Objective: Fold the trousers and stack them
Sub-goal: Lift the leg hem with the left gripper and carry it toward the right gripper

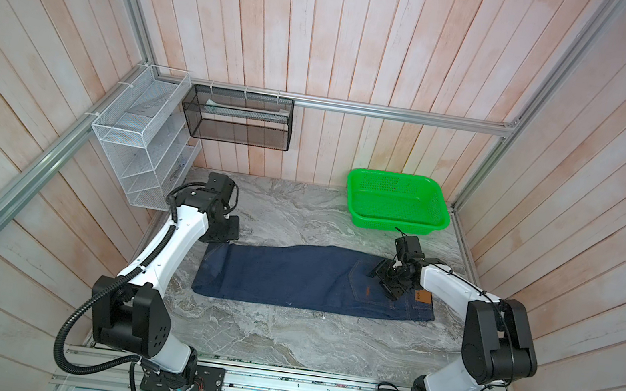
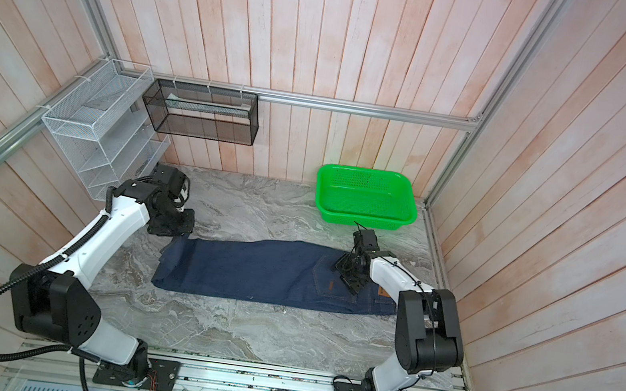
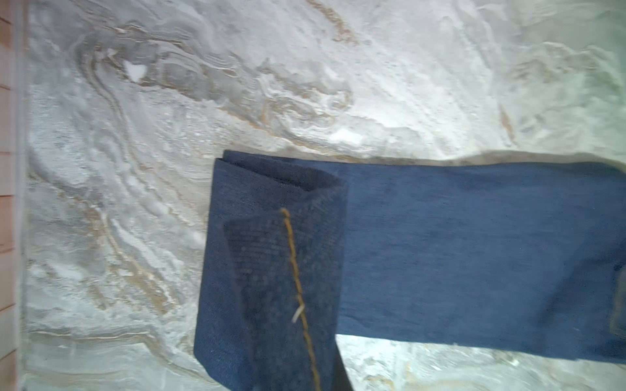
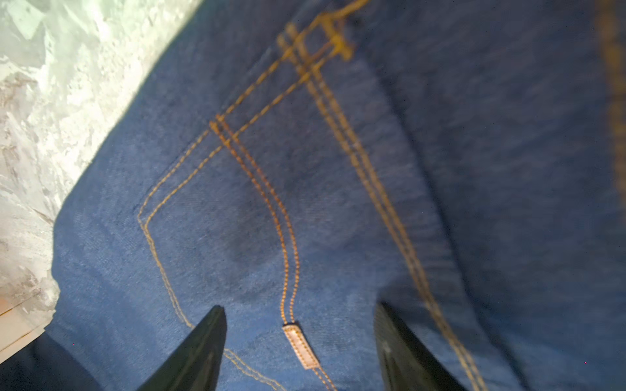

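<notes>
Trousers (image 1: 315, 283) lay across the tabletop (image 1: 281, 339) middle; our left gripper (image 1: 215, 241) clenched the hem (image 3: 291, 257) for folding, our right gripper (image 4: 299, 306) hovered released over the pocket (image 4: 220, 220), probably to pin it.

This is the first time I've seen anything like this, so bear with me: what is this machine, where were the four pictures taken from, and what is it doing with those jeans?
These are two robot arms mounted at the front edge of a table, each ending in a two-fingered gripper. Both top views look down from overhead. The other two pictures come from cameras on the arms' wrists. The trousers lie stretched along the table, and a green basket stands behind them. The left gripper is shut on the leg end and holds it raised, as its wrist view shows. The right gripper hovers open over the back pocket, holding nothing.
</notes>
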Available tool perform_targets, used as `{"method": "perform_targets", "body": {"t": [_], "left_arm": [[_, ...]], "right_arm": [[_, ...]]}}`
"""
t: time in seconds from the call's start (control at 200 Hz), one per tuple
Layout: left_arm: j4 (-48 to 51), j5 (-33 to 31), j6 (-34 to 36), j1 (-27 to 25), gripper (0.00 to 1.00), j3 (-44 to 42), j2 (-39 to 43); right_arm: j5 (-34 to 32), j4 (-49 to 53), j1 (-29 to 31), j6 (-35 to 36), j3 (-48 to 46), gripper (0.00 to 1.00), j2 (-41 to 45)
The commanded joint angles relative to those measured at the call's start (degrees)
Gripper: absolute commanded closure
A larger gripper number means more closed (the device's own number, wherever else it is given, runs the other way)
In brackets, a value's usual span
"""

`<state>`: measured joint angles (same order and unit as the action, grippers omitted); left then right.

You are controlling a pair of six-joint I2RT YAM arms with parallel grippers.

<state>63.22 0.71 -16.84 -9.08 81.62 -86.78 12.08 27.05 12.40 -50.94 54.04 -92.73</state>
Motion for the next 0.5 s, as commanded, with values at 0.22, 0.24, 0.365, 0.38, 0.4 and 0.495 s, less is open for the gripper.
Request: {"method": "perform_targets", "body": {"t": [0.22, 0.24, 0.365, 0.38, 0.4, 0.495], "left_arm": [[-6.36, 7.93, -14.75, -11.95, 1.0, 7.21, -2.39], [-6.86, 7.99, -15.2, -12.63, 1.0, 7.46, -2.87], [-9.3, 8.81, -17.53, -16.63, 1.0, 9.18, -6.82], [-9.5, 8.93, -17.77, -17.12, 1.0, 9.38, -7.39], [-9.89, 9.15, -18.14, -17.73, 1.0, 9.57, -8.1], [-10.2, 8.93, -19.63, -20.09, 1.0, 10.79, -11.09]], "right_arm": [[0.2, 0.52, -4.56, 3.88, -2.67, 0.3, 1.14], [0.12, 0.39, -4.73, 3.91, -2.99, 0.3, 1.22], [0.31, -0.07, -5.41, 4.07, -4.27, 0.31, 1.68], [0.32, -0.04, -5.44, 4.1, -4.36, 0.31, 1.84], [0.32, -0.06, -5.53, 4.14, -4.46, 0.31, 1.96], [0.4, -0.07, -5.92, 4.26, -5.12, 0.31, 2.57]]}}
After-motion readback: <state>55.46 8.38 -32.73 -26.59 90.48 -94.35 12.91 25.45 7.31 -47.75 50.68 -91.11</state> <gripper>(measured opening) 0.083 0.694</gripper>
